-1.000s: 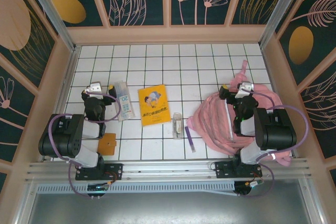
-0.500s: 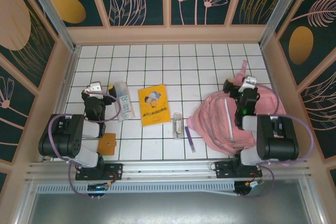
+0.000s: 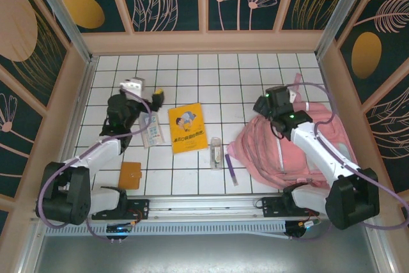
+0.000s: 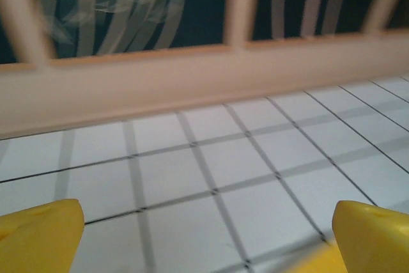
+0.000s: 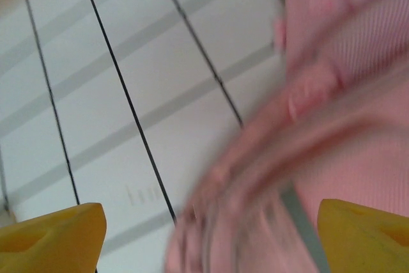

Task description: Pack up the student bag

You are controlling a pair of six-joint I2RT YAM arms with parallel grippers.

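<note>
pink student bag (image 3: 300, 151) lies slumped on the right; right gripper (image 5: 208, 234) jaws spread at its far-left edge, left gripper (image 4: 204, 241) jaws spread over bare tiles (image 4: 211, 158); risk: pinching loose fabric just drags it

Motion blur over student bag (image 5: 348, 158)

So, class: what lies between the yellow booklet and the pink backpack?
In the top view, a small clear item and a purple pen lie there.
</note>
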